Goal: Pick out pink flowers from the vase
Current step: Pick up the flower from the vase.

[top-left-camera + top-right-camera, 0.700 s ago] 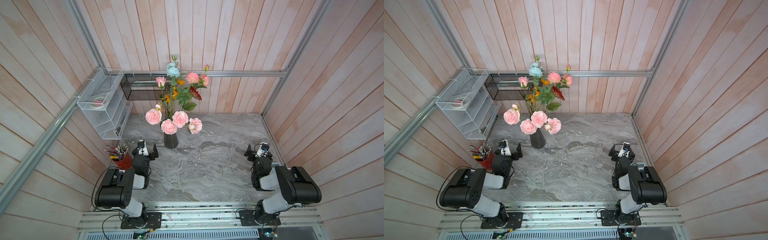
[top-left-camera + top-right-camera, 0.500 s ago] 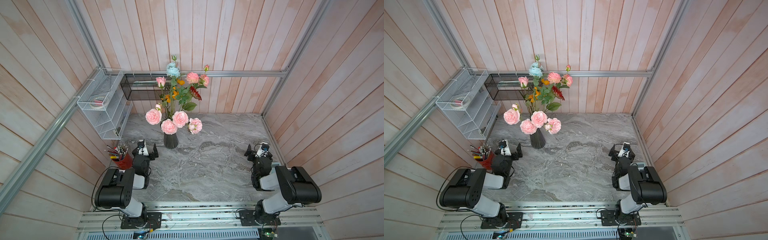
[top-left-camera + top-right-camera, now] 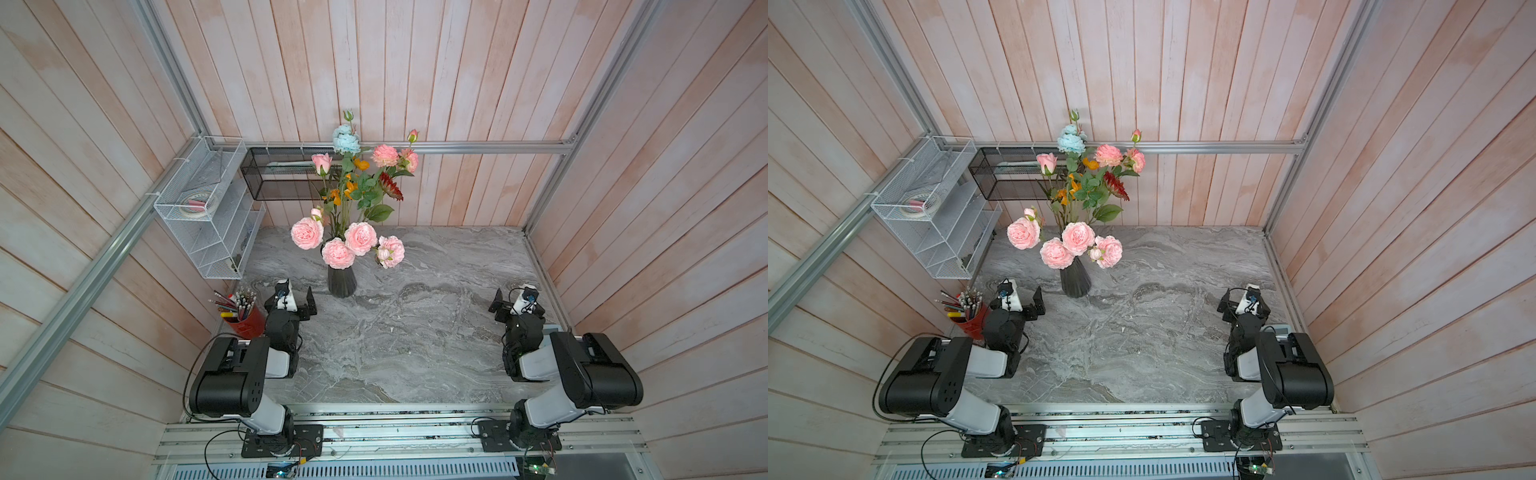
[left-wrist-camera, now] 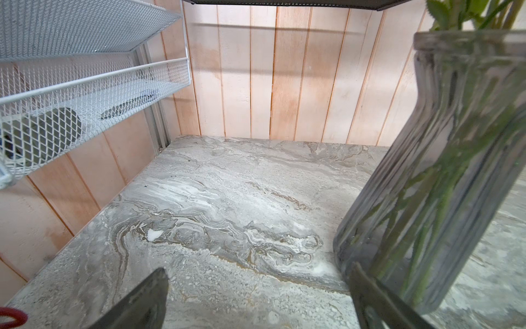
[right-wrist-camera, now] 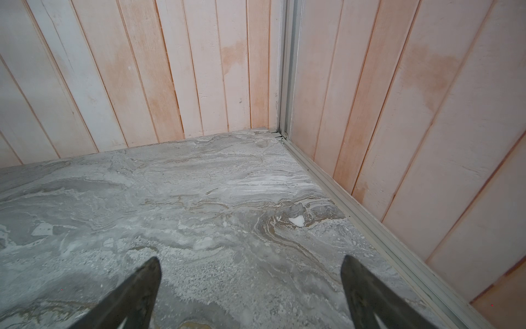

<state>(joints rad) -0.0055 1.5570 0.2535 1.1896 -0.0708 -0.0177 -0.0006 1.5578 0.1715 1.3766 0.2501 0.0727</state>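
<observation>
So far nothing is out: all the pink flowers [image 3: 348, 245] stand in the vase [image 3: 341, 282] (a blue bloom [image 3: 346, 141] shares it). The vase sits just beside one finger of the left gripper [image 4: 257, 273], whose jaws are spread and empty. The right gripper [image 5: 250, 260], also spread and empty, is well apart from it. All the picking is judged left to do.

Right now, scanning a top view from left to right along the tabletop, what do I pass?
red pencil cup → left gripper, open → vase with the pink flowers in it → right gripper, open
</observation>
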